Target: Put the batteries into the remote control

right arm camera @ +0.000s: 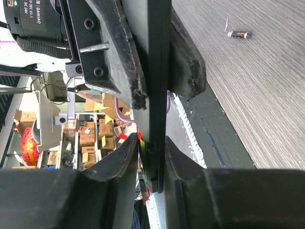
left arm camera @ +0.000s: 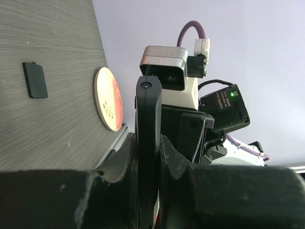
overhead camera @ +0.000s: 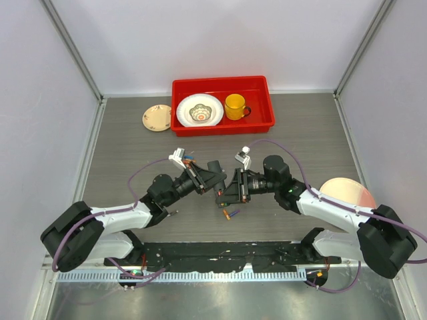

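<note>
The black remote control point(overhead camera: 222, 192) is held on edge above the table's middle, between both grippers. My left gripper point(overhead camera: 215, 180) is shut on it; in the left wrist view the remote point(left arm camera: 147, 109) stands between the jaws of this gripper point(left arm camera: 148, 143). My right gripper point(overhead camera: 230, 189) is closing on its other end; the right wrist view shows the remote point(right arm camera: 157, 57) between the jaws of this gripper point(right arm camera: 151, 143), with red and green bits beside it. Two batteries point(overhead camera: 231, 214), orange and purple, lie on the table just below. One battery point(right arm camera: 238, 34) shows in the right wrist view. A black battery cover point(left arm camera: 35, 79) lies flat on the table.
A red tray point(overhead camera: 267, 100) at the back holds a white bowl point(overhead camera: 199, 111) and a yellow cup point(overhead camera: 235, 106). A small patterned plate point(overhead camera: 157, 118) lies left of it. A pink plate point(overhead camera: 347, 193) sits at the right. A black mat point(overhead camera: 220, 257) runs along the near edge.
</note>
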Action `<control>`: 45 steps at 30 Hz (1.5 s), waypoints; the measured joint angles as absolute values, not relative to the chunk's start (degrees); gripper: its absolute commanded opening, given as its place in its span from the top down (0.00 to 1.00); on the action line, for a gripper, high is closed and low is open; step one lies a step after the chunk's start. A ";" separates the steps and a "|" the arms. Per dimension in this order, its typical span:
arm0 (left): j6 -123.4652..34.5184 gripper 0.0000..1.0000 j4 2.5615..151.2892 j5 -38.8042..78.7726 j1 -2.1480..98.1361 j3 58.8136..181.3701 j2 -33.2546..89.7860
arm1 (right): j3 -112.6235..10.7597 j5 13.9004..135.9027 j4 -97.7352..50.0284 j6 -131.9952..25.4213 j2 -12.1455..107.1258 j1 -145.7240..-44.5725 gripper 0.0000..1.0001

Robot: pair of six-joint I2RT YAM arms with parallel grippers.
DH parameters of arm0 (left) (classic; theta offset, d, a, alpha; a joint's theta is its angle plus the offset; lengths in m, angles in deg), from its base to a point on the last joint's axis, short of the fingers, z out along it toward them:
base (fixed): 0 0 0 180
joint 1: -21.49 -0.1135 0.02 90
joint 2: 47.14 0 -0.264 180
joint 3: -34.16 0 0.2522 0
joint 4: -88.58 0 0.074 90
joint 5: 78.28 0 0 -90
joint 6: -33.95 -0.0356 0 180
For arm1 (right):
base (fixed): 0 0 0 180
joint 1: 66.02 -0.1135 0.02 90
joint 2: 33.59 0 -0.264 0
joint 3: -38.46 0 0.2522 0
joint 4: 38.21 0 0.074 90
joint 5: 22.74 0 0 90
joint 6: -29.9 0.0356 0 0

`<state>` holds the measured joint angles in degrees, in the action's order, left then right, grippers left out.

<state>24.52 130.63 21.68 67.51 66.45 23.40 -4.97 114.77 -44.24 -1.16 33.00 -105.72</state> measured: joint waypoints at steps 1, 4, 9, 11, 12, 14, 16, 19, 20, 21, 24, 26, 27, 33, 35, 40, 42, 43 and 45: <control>24.50 1.00 130.46 21.50 67.51 66.45 23.40 | -4.97 114.79 -44.57 -1.16 33.00 -105.72 0.85; 24.83 1.00 131.03 21.35 67.49 66.45 23.40 | -4.97 115.12 -45.22 -1.01 33.04 -105.72 0.99; 25.07 1.00 132.08 21.33 67.38 66.45 23.40 | -4.97 115.64 -46.67 -0.20 33.08 -105.70 0.74; 24.98 1.00 132.10 21.31 67.38 66.45 23.40 | -4.97 115.68 -46.93 0.13 33.17 -105.70 0.55; 24.89 1.00 131.99 21.26 67.38 66.45 23.40 | -4.97 115.55 -46.95 0.17 33.17 -105.70 0.40; 24.85 1.00 131.94 21.18 67.41 66.45 23.40 | -4.95 114.83 -46.67 0.15 33.15 -105.70 0.31; 24.85 1.00 131.97 21.15 67.41 66.45 23.40 | -4.97 114.31 -45.40 -0.40 32.73 -105.37 0.22; 24.81 1.00 131.97 21.13 67.14 66.38 23.29 | -5.62 113.19 -39.58 -4.03 30.42 -104.52 0.20; 24.81 1.00 131.94 21.15 67.01 66.34 23.18 | -6.06 112.78 -37.40 -5.38 29.56 -104.22 0.19; 24.78 1.00 131.88 21.18 66.68 66.27 22.97 | -7.15 112.10 -33.81 -7.44 28.38 -103.65 0.18; 24.70 1.00 131.77 21.39 65.11 65.99 21.68 | -10.50 109.50 -25.31 -12.81 25.39 -101.94 0.18; 24.72 1.00 131.77 21.55 63.82 65.73 20.76 | -12.97 105.39 -19.00 -16.68 23.23 -100.92 0.19; 24.70 1.00 131.79 21.79 62.99 65.46 20.21 | -14.15 101.70 -15.85 -18.13 22.13 -100.59 0.20; 23.82 1.00 129.98 22.27 60.28 62.32 16.08 | -20.71 71.66 0.81 -21.32 25.00 -100.28 0.21; 23.19 1.00 129.72 22.62 60.28 60.96 15.36 | -23.11 64.41 3.87 -21.84 30.66 -100.09 0.21; 22.75 1.00 129.54 23.56 60.26 58.64 15.12 | -24.16 53.28 7.98 -23.17 43.68 -100.00 0.23; 22.60 1.00 129.52 23.80 60.26 57.88 14.73 | -24.88 50.79 9.03 -23.68 47.53 -99.93 0.25; 22.47 1.00 129.34 23.86 60.26 57.66 14.46 | -25.34 49.94 9.20 -23.92 49.32 -99.87 0.25; 22.10 1.00 129.30 24.17 60.26 57.20 13.61 | -26.26 48.67 9.29 -24.09 52.17 -99.60 0.26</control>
<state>22.10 129.30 24.17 60.26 57.20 13.61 -26.26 48.67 9.29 -24.09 52.17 -99.60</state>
